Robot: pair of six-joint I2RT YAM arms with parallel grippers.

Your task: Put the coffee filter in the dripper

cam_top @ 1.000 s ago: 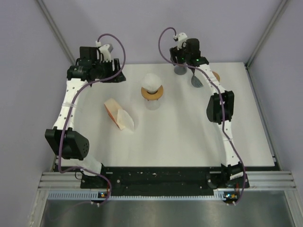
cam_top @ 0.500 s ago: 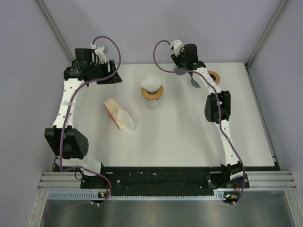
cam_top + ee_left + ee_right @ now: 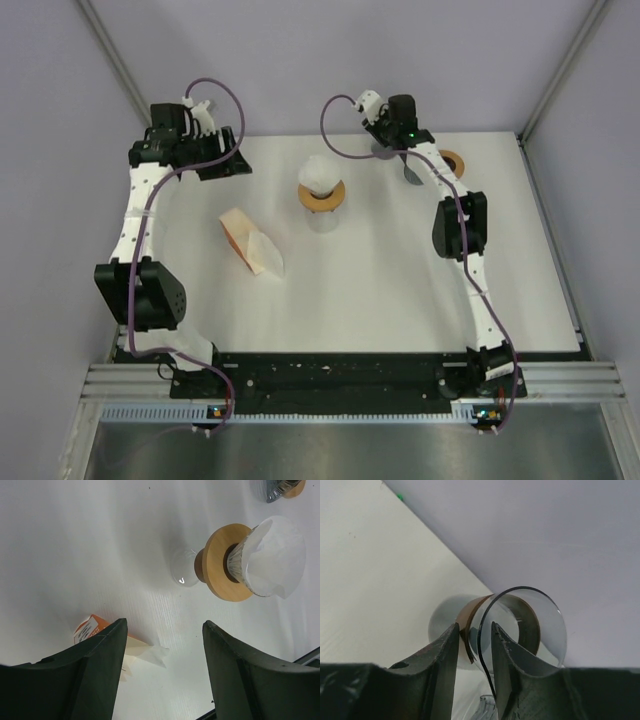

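White paper coffee filter point(image 3: 320, 171) already in the mouth of the clear glass dripper with a wooden collar point(image 3: 322, 205), upright near the middle of the white surface point(image 3: 400, 290), slightly towards the far side. Top edge of the paper well above the collar, flared and a little crumpled on one side in the left wrist view. Below the collar, a clear glass base.

To the near left of it, an orange-and-tan cardboard box point(image 3: 236, 232) on its side, with a loose cream paper cone point(image 3: 266, 256) touching its near end.

Left tool point(image 3: 164, 625) high over the far left part of the surface, fingers wide apart with nothing between them, well apart from dripper and box alike.

Right tool point(image 3: 474, 630) at the far edge, right of centre, just in front of the back wall. Fingers narrow, set one on each side of the thin rim of a second clear glass cone with a brown band point(image 3: 540, 630). Cannot tell whether the pads actually press that rim or only straddle it.

Further right along the far edge, a small wooden ring point(image 3: 452, 162) and a dark grey piece point(image 3: 413, 172), too small to identify.
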